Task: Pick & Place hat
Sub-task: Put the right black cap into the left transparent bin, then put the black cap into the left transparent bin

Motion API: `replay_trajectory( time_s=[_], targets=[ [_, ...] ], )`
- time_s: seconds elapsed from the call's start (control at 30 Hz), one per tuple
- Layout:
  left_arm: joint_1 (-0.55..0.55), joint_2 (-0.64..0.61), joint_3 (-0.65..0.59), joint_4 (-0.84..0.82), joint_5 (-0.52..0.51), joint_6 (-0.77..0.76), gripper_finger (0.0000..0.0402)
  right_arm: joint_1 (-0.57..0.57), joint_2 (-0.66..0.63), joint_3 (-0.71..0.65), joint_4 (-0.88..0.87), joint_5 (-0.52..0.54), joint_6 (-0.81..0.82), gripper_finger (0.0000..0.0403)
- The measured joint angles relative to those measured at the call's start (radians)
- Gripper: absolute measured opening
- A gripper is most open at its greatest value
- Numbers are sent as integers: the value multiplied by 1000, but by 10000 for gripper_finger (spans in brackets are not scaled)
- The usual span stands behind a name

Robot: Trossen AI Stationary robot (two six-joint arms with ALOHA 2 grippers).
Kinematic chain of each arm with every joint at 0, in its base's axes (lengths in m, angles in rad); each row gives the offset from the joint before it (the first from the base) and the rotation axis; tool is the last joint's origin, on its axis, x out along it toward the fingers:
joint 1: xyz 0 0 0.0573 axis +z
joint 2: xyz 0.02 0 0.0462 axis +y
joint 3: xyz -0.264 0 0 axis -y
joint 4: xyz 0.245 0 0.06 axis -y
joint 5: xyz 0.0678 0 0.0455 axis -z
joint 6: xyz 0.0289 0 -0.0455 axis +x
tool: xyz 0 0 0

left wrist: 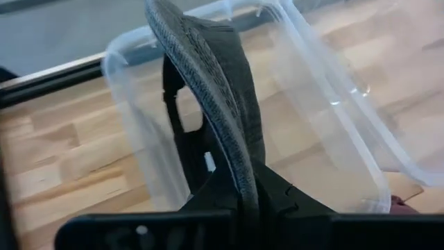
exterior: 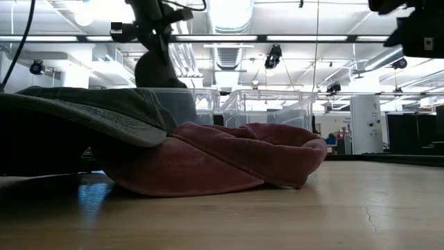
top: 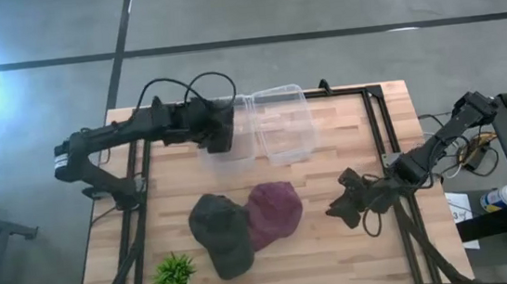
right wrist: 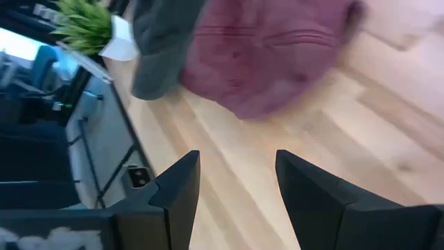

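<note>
My left gripper (top: pixel 218 131) is at the table's far side, shut on a dark grey hat (left wrist: pixel 222 83) above a clear plastic bin (top: pixel 236 155). In the low view this hat (exterior: pixel 161 69) hangs over the bin's rim. A second dark cap (top: pixel 221 236) and a maroon cap (top: pixel 274 210) lie on the table's near middle, the dark one overlapping the maroon one (exterior: pixel 229 163). My right gripper (right wrist: pixel 236 163) is open, well above the table just right of the maroon cap (right wrist: pixel 270 48), and touches nothing. My left gripper (left wrist: pixel 246 201) pinches the grey hat between its two fingers by a stitched edge (left wrist: pixel 239 173). The hat is lifted clear and reaches out beyond the fingers over the open bin (left wrist: pixel 132 118). The gripper body hides the exact contact.
A second clear bin (top: pixel 285 125) stands right of the first, touching it. A small green plant (top: pixel 173 273) sits near the table's near left corner. Black frame rails (top: pixel 378 130) run along the table's left and right sides. Bare wood lies between the caps and the bins.
</note>
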Motion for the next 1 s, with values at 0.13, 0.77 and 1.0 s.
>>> replay_trajectory(
  time_s=[0.13, 0.77, 1.0],
  targets=[
    [5, 0, -28, 82, 33, 44, 69, 0, 67, 0, 140, -3, -49, 185],
    [-601, -20, 21, -86, 90, -60, 204, -34, 524, 0, 877, -229, -28, 185],
    [-769, -8, -145, -112, 185, -103, 204, -43, 806, 67, 1181, -209, 159, 185]
  ],
)
